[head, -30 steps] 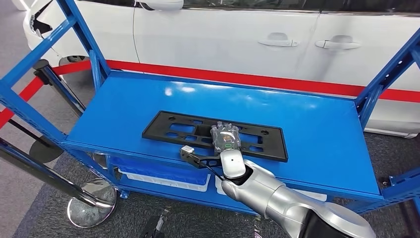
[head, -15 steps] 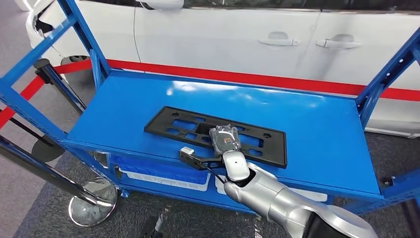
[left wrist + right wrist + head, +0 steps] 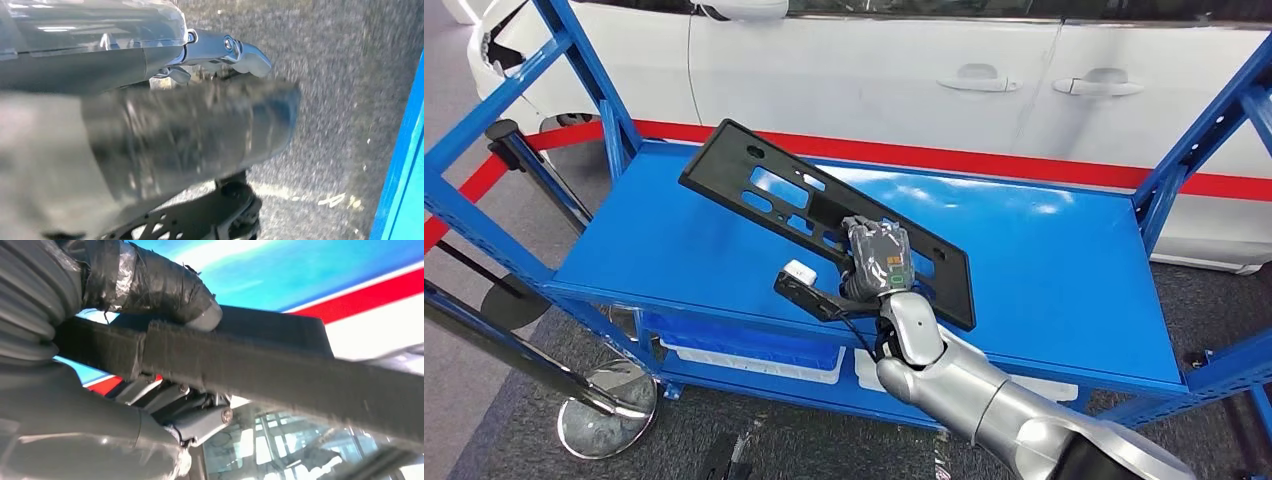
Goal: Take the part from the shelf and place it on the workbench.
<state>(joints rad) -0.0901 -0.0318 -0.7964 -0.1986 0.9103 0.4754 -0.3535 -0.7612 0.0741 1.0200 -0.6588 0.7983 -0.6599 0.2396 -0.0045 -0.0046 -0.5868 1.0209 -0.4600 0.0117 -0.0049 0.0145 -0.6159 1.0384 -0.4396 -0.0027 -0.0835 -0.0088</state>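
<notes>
The part [image 3: 824,214], a flat black plastic frame with cut-out slots, hangs tilted above the blue shelf [image 3: 1044,270], its far end raised toward the white car [image 3: 874,70] behind the shelf. The right hand [image 3: 879,262] grips it near the lower long edge, fingers over the top face and thumb [image 3: 195,415] beneath, so the frame likely tips under its own weight. The left hand [image 3: 220,47] hangs beside the shelf's edge above the dark floor; whether it is open cannot be told.

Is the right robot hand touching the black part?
Touching. In the right wrist view, the right robot hand clamps the black part, thumb pressed on its edge.
</notes>
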